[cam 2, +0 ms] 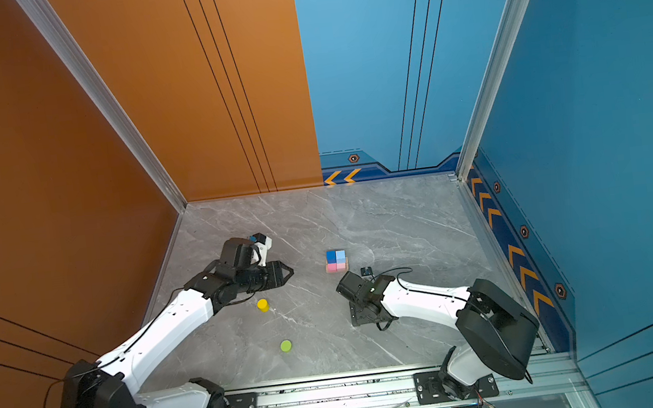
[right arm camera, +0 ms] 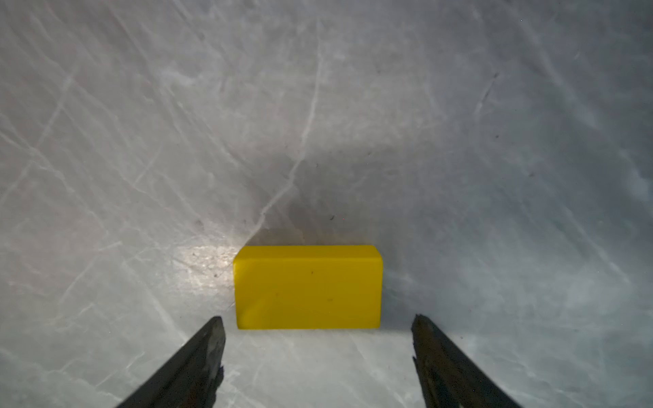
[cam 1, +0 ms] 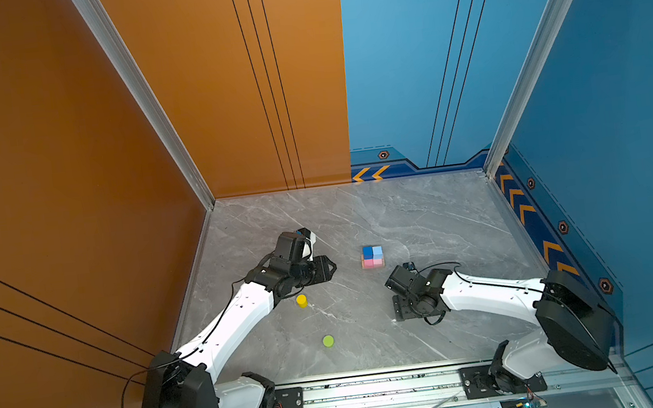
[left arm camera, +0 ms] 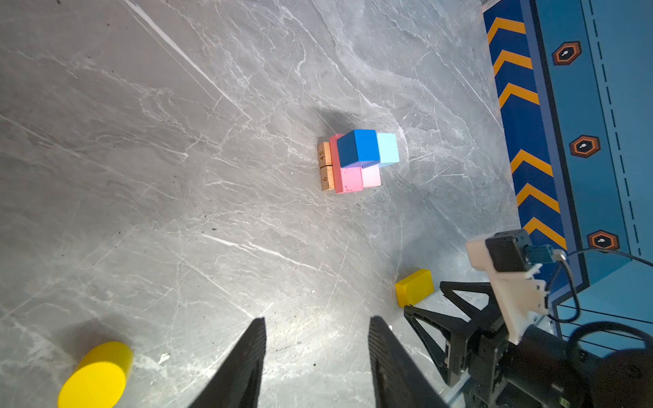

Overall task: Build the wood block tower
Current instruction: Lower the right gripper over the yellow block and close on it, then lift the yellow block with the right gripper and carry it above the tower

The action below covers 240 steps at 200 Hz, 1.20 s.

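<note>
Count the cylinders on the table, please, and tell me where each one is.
2. The yellow cylinder stands close beside the left arm. The lime-green cylinder stands alone, nearer the front of the table. The arms may hide more.

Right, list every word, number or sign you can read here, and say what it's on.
"45": end face of one tan plank, left wrist view.
"6": end face of the second tan plank, touching the first.
Hexagon badges and orange chevrons on the blue wall: symbols only, no lettering.
Nothing legible in the top views.
</note>
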Each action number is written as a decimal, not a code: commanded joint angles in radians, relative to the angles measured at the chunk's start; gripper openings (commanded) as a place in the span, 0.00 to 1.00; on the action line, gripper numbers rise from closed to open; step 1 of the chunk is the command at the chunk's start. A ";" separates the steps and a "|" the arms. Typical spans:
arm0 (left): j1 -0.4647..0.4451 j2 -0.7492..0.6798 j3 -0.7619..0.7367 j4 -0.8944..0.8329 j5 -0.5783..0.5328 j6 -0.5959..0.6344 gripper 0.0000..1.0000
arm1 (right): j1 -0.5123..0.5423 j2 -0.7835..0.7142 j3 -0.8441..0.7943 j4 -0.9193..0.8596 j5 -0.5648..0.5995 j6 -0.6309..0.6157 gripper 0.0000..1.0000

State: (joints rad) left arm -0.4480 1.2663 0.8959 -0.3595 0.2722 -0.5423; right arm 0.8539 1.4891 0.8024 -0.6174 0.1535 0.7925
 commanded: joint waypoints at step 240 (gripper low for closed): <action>0.017 0.013 -0.003 0.005 0.007 0.011 0.49 | -0.050 0.077 0.055 0.024 -0.059 -0.039 0.64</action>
State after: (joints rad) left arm -0.4385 1.2724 0.8959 -0.3580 0.2726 -0.5419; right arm 0.8055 1.5520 0.8322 -0.5900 0.0994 0.7555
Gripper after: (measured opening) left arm 0.495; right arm 0.651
